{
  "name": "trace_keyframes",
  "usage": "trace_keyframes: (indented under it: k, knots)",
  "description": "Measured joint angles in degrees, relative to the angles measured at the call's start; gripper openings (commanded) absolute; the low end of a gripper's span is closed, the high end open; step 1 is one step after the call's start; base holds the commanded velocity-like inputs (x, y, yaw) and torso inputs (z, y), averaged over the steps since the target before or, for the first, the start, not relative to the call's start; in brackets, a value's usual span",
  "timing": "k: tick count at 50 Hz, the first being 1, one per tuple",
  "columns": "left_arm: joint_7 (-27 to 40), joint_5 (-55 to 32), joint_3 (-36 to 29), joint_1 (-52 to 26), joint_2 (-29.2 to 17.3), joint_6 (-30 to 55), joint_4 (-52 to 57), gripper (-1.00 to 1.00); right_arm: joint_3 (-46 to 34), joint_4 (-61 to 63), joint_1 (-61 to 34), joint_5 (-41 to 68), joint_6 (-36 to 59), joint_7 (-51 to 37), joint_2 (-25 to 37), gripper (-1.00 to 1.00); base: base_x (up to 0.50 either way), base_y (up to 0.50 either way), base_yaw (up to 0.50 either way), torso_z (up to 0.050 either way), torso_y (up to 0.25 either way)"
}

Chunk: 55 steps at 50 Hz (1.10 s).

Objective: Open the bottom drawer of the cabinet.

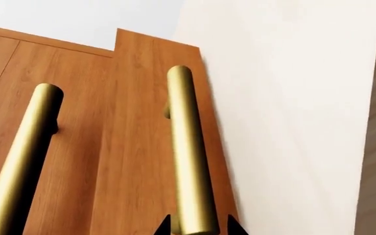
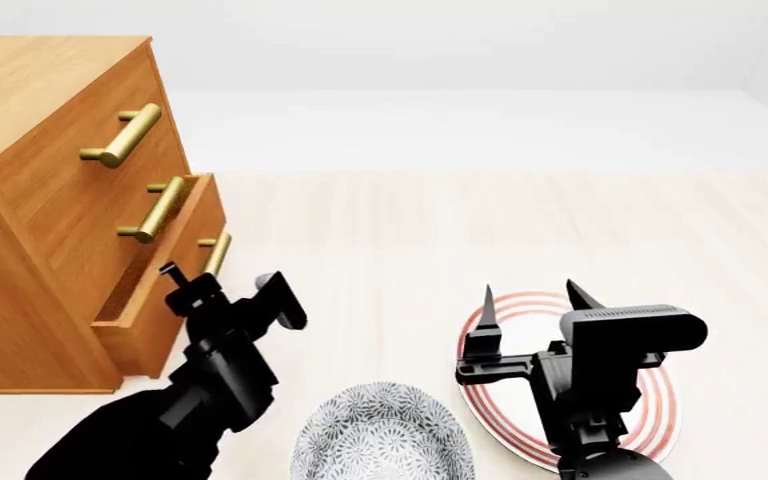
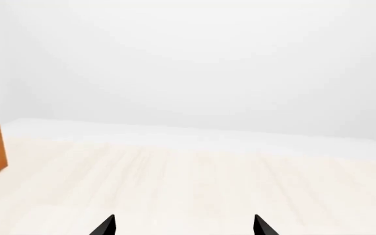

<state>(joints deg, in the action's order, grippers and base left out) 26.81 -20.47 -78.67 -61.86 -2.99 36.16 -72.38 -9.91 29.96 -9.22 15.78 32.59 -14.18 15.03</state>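
At the left of the head view we see the cabinet (image 2: 37,200), its three drawers stacked, each with a brass bar handle. The bottom drawer (image 2: 157,300) already stands part way out of the cabinet front, an open gap showing behind its face; the two drawers above it look flush. Its handle (image 2: 215,254) runs level along the drawer face, so its long axis lies across the direction of pull.

Just to the right of the cabinet we find the left gripper (image 2: 231,290), its fingers on either side of that handle. In the left wrist view the dark fingertips (image 1: 164,226) flank the near end of the handle (image 1: 188,152), but whether they touch it we cannot tell. We judge the left arm far the nearer, and the pull to run straight away from the cabinet.

Further right of the cabinet, a patterned bowl (image 2: 381,435), then the right gripper (image 2: 534,295), spread and empty, above a red-ringed plate (image 2: 658,410).
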Motion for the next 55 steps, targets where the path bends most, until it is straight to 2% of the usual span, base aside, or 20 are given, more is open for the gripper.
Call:
trace_keyframes:
  k: [11,23,55]
  knots:
    - [1.2,-4.2,-3.7,-0.4,0.1,1.2,2.1,-1.0,0.1,-0.1,0.3,0.5,-0.4,-0.2,0.2,1.0,0.0,0.0,-0.01,0.0,0.0]
    - [2.7,-7.8,-4.1,-0.8,0.9,2.7,6.1,-1.0,0.3,-0.2,0.6,1.0,-0.8,-0.4,0.5,1.0,0.01,0.0,-0.01,0.0,0.0]
    - [2.5,-10.6,-7.6,-1.6,2.1,4.8,16.0,-1.0,0.6,-0.2,1.2,2.1,-1.7,-1.0,1.3,1.0,0.0,0.0,0.0,0.0,0.0]
